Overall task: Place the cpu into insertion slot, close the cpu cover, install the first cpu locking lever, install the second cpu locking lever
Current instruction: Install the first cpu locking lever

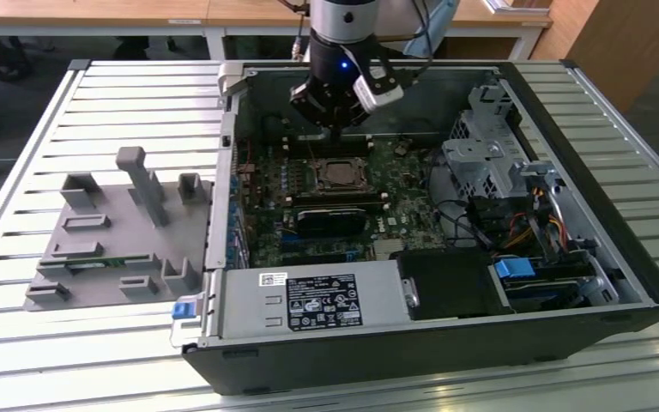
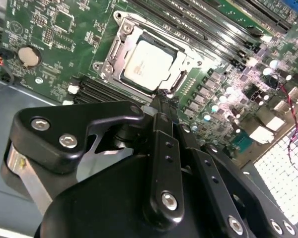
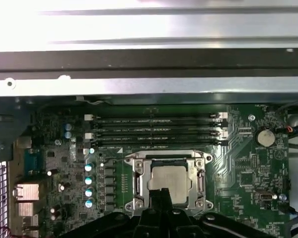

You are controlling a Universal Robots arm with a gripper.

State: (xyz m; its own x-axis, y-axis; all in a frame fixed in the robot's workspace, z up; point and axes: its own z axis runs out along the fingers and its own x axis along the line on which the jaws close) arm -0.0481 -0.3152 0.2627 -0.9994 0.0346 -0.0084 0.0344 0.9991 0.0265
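Already the cpu (image 3: pixel 176 179) sits in the insertion slot (image 3: pixel 164 163) under the cpu cover (image 3: pixel 141 176), fingers (image 3: pixel 161 194) pinched together empty beside it.

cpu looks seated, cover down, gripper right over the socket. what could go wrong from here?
1. The gripper hangs over the edge of the cpu and cpu cover; a slightly off push could scrape the chip top or bend the frame.
2. Capacitors and memory slots sit close beside the cover; a sideways slip may strike them.
3. I can't tell whether either lever is latched; if not, the cover could lift.
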